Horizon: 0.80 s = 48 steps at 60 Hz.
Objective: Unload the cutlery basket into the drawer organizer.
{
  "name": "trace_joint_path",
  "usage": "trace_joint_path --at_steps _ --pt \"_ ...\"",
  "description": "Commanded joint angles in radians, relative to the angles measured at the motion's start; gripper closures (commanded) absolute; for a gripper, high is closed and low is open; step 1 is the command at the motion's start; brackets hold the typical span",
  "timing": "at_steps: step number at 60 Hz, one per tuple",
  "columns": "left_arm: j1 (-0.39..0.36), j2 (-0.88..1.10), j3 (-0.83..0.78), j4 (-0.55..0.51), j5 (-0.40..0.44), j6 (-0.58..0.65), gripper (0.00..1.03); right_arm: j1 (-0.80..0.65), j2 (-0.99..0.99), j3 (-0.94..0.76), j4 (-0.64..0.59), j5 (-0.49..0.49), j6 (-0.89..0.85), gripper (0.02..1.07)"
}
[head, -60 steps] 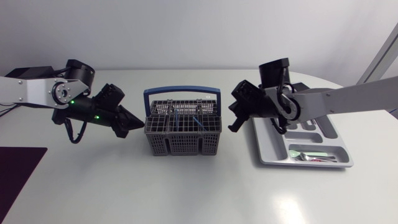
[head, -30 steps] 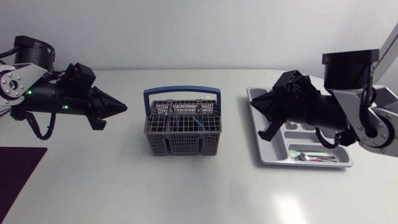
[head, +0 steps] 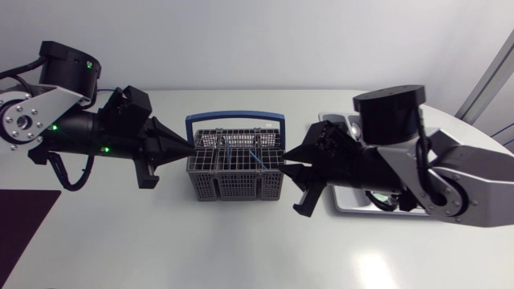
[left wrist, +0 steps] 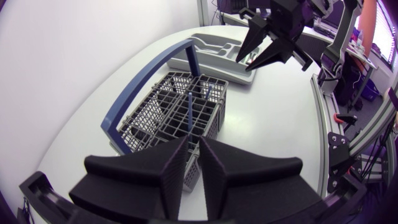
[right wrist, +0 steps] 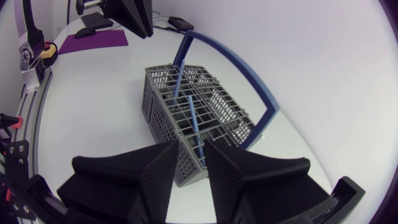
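Grey mesh cutlery basket [head: 235,172] with a blue handle stood mid-counter [head: 161,241]. Left pincer [head: 186,148] pointed at its left side, fingers all but together, holding nothing. Right pincer [head: 289,156] faced its right side, fingers narrowly parted, empty. Grey drawer organizer [left wrist: 219,57] lay beyond, partly under the right arm.

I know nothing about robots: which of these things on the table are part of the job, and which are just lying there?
Part of the job: cutlery basket; blue-handled cutlery standing in it; drawer organizer; left gripper and right gripper, one at each end of the basket.
Just lying about: purple mat at the table's corner, on the left arm's side.
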Motion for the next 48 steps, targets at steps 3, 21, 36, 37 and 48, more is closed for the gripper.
trace_joint_path --at_steps 3,21,36,37,48 --pt "-0.032 -0.007 -0.044 0.009 0.0 0.001 0.87 0.037 0.08 0.028 0.05 0.021 0.026 0.66" --pt "-0.091 -0.007 -0.084 0.07 -0.041 0.001 0.87 0.069 0.209 0.095 0.119 0.056 0.018 0.66" --pt "-0.101 0.001 -0.087 0.093 -0.049 0.001 0.87 0.069 0.281 0.133 0.159 0.078 -0.004 0.66" --pt "-0.102 0.003 -0.087 0.093 -0.049 0.001 0.87 0.069 0.284 0.136 0.16 0.081 -0.005 0.66" --pt "-0.104 0.004 -0.097 0.105 -0.049 0.001 0.87 0.069 0.315 0.16 0.17 0.093 -0.022 0.66"
